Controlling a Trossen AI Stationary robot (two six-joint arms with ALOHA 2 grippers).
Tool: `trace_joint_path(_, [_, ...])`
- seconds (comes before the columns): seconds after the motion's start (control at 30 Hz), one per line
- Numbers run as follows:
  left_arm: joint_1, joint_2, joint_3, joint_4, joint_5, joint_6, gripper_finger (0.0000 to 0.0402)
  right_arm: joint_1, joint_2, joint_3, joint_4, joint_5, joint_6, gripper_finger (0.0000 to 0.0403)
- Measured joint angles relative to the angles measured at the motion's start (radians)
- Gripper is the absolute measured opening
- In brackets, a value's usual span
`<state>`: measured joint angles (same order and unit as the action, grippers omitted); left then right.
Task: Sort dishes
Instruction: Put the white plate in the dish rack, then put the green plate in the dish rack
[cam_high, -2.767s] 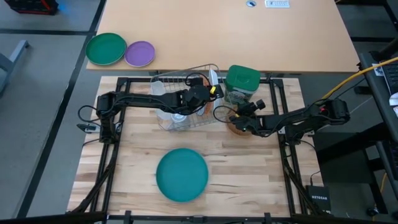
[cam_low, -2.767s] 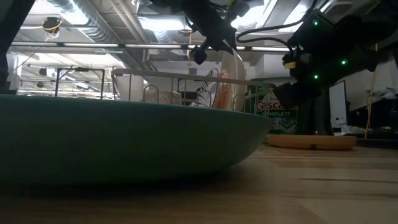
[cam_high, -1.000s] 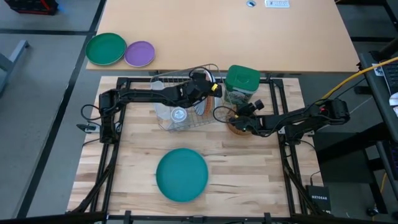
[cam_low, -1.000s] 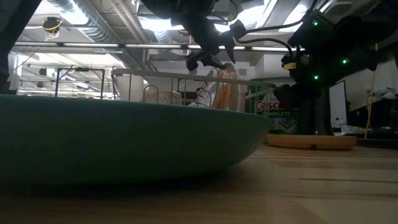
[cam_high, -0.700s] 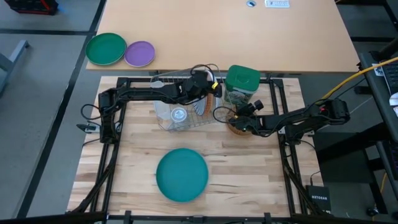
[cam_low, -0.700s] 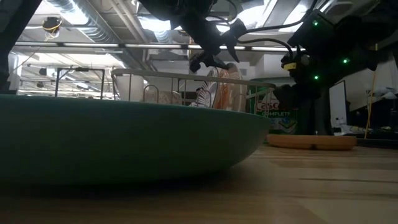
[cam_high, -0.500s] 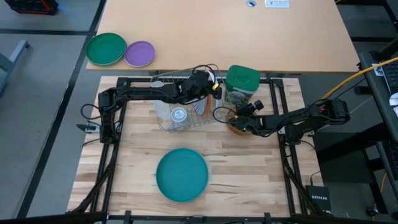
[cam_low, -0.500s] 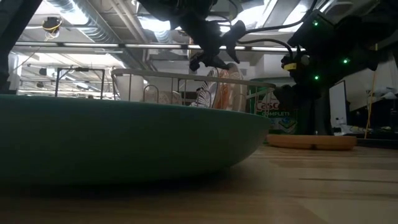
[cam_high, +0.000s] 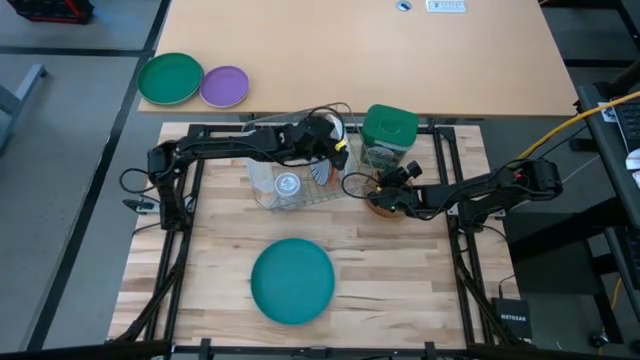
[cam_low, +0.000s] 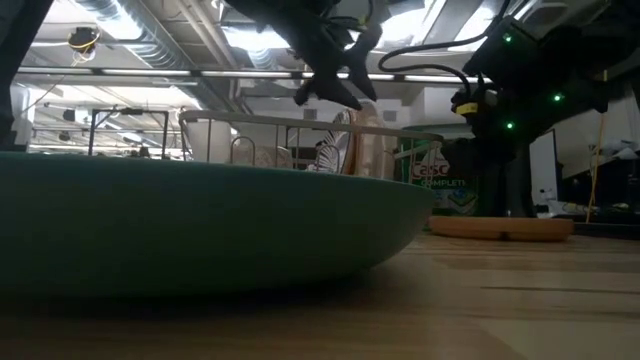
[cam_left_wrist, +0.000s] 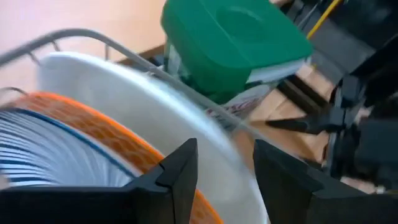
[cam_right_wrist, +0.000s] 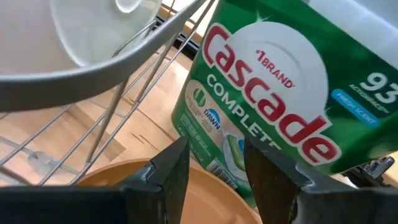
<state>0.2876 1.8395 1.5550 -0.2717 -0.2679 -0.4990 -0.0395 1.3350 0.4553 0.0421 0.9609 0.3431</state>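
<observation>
The green plastic lidded canister (cam_right_wrist: 273, 106) carried a label that read "Cascade" in red letters, "#1 BRAND" above it, "COMPLETE" below in white, and "93" near the label's edge. From table height, "Casc" and "COMPLETE" showed on the same canister.

**Bystanders around the table**

A wire rack (cam_high: 298, 165) stands at the back of the wooden table (cam_high: 420, 290), with a clear cup (cam_high: 287, 185) lying inside it. Just beside the rack sits a green-lidded Cascade canister (cam_high: 388, 135). Behind it, on a tan desk (cam_high: 350, 55), a green plate (cam_high: 170, 78) and a purple plate (cam_high: 225, 86) lie touching, side by side.
</observation>
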Motion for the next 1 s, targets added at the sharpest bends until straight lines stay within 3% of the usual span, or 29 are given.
trace_joint_path(0.43, [0.008, -0.052, -0.002, 0.02, -0.016, 0.152, 0.0141, 0.0, 0.0, 0.0, 0.009, -0.038, 0.0, 0.0156])
trace_joint_path(0.67, [0.007, -0.096, -0.002, -0.003, -0.011, 0.311, 0.0141, 0.0, -0.008, 0.0, 0.009, -0.038, -0.008, 0.0156])
trace_joint_path(0.83, [-0.01, -0.156, -0.002, -0.165, 0.018, 0.347, 0.0141, 0.0, -0.038, 0.001, 0.009, -0.039, -0.011, 0.0156])
trace_joint_path(1.0, [-0.073, -0.229, -0.001, -0.378, 0.183, 0.325, 0.0141, 0.0, -0.086, 0.001, 0.009, -0.087, -0.037, 0.0156])
